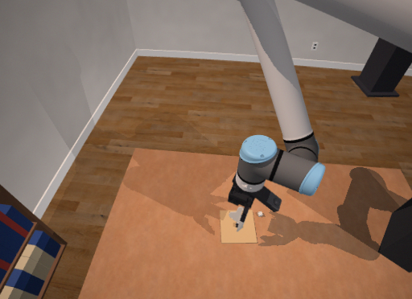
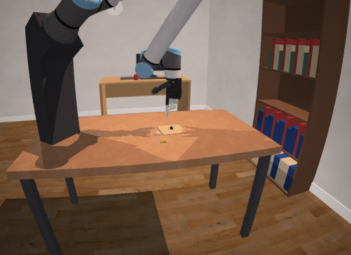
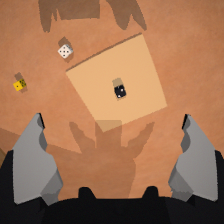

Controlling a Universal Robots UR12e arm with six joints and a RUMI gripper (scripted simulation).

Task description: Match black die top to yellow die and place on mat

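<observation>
The black die [image 3: 119, 91] sits flat on the light tan mat [image 3: 117, 81], near its middle; it also shows in the exterior view [image 2: 171, 128]. The yellow die [image 3: 20, 85] lies on the table left of the mat, seen too in the exterior view [image 2: 164, 140]. A white die [image 3: 65, 51] lies just off the mat's upper left edge. My gripper [image 3: 113, 114] is open and empty, hovering well above the table with the mat ahead of the fingers. In the top view the gripper [image 1: 240, 220] hangs over the mat [image 1: 235, 228].
The white die [image 1: 260, 214] lies right of the mat in the top view. The arm's black base [image 2: 51, 81] stands on the table's left end. A bookshelf [image 2: 298, 91] stands to the right of the table, and a small desk [image 2: 142, 89] behind it.
</observation>
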